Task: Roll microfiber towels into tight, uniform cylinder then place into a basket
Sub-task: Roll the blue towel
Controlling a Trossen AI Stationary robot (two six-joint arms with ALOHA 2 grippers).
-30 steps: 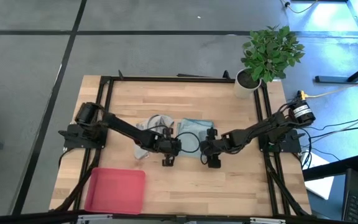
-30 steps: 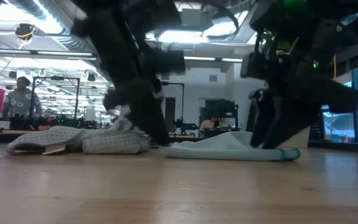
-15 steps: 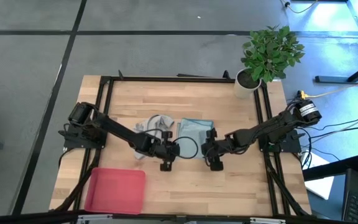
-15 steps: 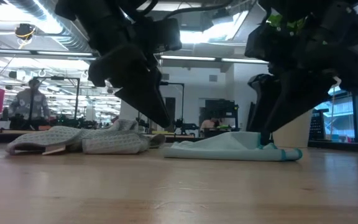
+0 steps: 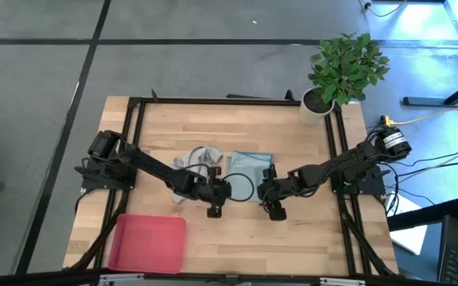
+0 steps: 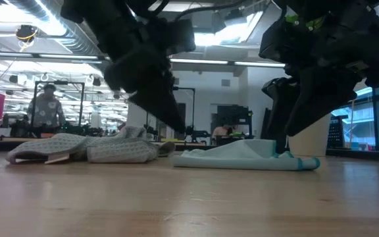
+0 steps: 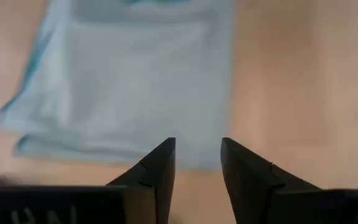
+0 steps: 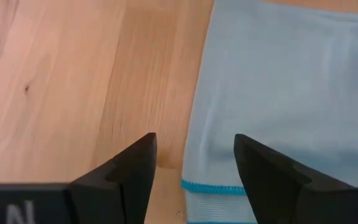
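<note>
The pale blue towel [image 5: 249, 165] lies folded flat at the table's middle. Its teal-hemmed near edge [image 8: 219, 185] shows in the right wrist view. The grey towel [image 5: 193, 159] lies crumpled on the table just left of it. My left gripper [image 5: 215, 210] hovers open over the blue towel's near edge [image 7: 123, 81], with nothing between its fingers. My right gripper [image 5: 275, 210] hovers open beside it, and the towel's near corner shows below and between its fingers [image 8: 194, 146]. The basket, a red tray [image 5: 148, 242], sits at the near left.
A potted plant in a white pot [image 5: 315, 103] stands at the far right corner. A black frame [image 5: 137, 103] runs along the table's edges. Bare wood lies between the towels and the near edge. A person [image 6: 45, 112] stands in the room beyond the table.
Both grippers have risen a little from the blue towel's near edge and drawn slightly toward the table's near edge, tipping as they went. The blue towel stays flat on the table, and the grey towel has not moved.
</note>
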